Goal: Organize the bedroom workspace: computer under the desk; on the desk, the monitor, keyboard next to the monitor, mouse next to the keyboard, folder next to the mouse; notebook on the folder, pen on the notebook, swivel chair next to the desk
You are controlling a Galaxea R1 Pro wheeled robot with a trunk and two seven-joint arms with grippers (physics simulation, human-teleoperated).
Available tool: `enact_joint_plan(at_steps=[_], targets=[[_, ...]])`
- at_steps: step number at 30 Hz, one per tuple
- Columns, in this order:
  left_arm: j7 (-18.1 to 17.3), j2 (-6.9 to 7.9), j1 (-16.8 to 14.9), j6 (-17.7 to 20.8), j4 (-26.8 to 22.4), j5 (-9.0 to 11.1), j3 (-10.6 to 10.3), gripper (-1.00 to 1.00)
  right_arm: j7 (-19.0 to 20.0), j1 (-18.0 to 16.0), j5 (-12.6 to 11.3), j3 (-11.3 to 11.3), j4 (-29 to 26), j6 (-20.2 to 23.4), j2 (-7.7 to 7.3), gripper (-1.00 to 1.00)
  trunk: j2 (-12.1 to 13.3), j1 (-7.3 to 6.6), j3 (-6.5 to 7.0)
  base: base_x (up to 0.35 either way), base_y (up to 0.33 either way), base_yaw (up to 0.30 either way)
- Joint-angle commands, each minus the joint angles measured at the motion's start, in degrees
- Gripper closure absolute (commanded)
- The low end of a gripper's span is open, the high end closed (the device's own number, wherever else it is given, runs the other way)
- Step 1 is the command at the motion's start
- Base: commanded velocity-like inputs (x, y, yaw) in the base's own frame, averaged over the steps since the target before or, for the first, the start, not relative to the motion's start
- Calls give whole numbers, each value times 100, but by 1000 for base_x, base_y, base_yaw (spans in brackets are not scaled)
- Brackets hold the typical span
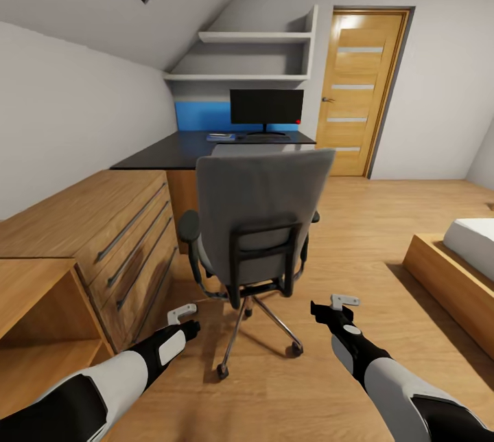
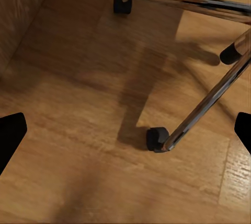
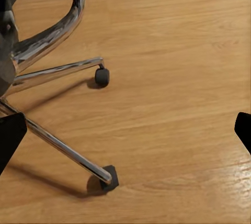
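1. facing the swivel chair (image 1: pixel 257 215) from behind in the bedroom; its tall grey back is blocking my sight of the seat, so i can't tell whether the folder is on it.
2. seeing the desk (image 1: pixel 175 150) past the chair, with the monitor (image 1: pixel 266 108) standing at its far end against the blue panel; something small and bluish is lying beside the monitor base, too small to name.
3. holding the left gripper (image 1: pixel 184 318) low near the chair's chrome base, by the wood dresser (image 1: pixel 82 219); in the left wrist view the fingertips (image 2: pixel 11 135) are sitting wide at both frame edges, so the jaws are apart and holding nothing.
4. holding the right gripper (image 1: pixel 336 308) low on the chair's other side, over bare floor (image 3: pixel 172 78); its jaws are spread apart too, nothing between them.
5. judging the step in hand as getting to the seat: i should be going round the chair's side or raising the arms, keeping both grippers off the casters (image 2: pixel 157 139) so the chair isn't rolling away.
6. noting the bed (image 1: pixel 456 270) is sitting near on the right, so the swing on that side is tight.
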Motion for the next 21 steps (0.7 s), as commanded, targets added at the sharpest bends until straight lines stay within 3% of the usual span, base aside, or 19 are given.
enact_joint_plan(at_steps=[1, 9, 21], targets=[[39, 3, -3, 25, -12, 21, -41, -100, -8, -5, 21, -21, 8, -21, 2, -100, -2, 0, -5, 168, 0, -116], [39, 3, -3, 25, -12, 20, -41, -100, -8, -5, 22, -21, 4, -23, -6, -100, -2, 0, -5, 255, 0, -157], [39, 11, -3, 23, -12, 28, -41, -100, 11, -5, 28, -12, 16, -23, -3, -100, -2, 0, -5, 232, 0, -15]])
